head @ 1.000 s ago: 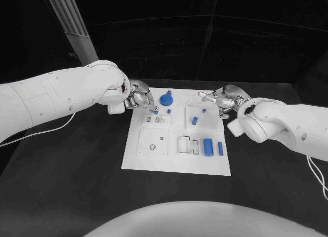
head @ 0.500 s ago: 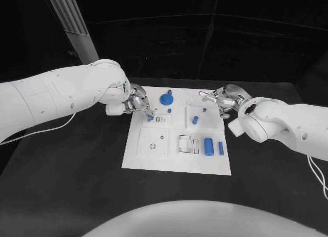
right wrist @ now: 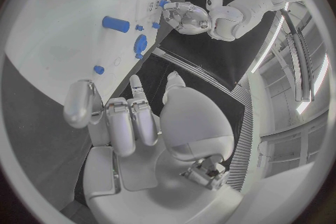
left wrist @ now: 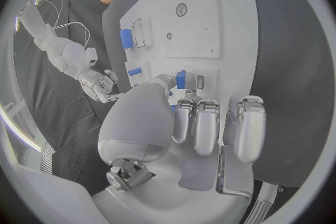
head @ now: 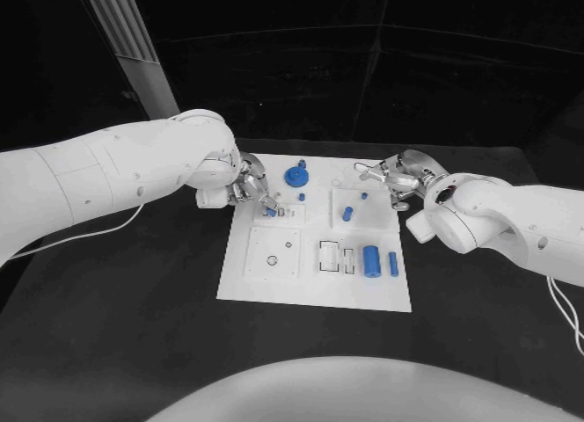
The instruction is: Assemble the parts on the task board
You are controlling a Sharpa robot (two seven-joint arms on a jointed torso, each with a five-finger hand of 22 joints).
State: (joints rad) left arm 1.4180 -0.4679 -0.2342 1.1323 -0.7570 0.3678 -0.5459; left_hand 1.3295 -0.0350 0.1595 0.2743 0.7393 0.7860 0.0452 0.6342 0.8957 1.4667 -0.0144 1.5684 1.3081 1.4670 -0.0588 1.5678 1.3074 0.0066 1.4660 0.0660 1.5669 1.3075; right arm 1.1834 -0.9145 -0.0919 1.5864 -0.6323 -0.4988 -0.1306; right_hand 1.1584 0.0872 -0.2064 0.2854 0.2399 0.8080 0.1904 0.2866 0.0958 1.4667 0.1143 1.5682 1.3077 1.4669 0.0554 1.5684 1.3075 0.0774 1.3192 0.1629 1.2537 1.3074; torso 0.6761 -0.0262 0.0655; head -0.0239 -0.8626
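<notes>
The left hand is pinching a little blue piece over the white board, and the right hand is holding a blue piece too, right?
Not quite. The left hand does pinch a little blue piece over the white board. But the right hand holds nothing: the right wrist view shows its fingers bare, beside the board's edge.

Left hand (head: 248, 186) sits over the far-left corner of the task board (head: 312, 294), pinching a small blue part (head: 268, 210); its arm blocks the left approach there. Right hand (head: 394, 180) hovers at the far-right edge, fingers spread, holding nothing. Between them stand the blue round knob (head: 295, 177) and a blue peg (head: 348, 213). Blue cylinder (head: 371, 258) and blue bar (head: 392, 264) stand mid-right. Near strip of board is bare; black table (head: 140, 334) open on the near side.
</notes>
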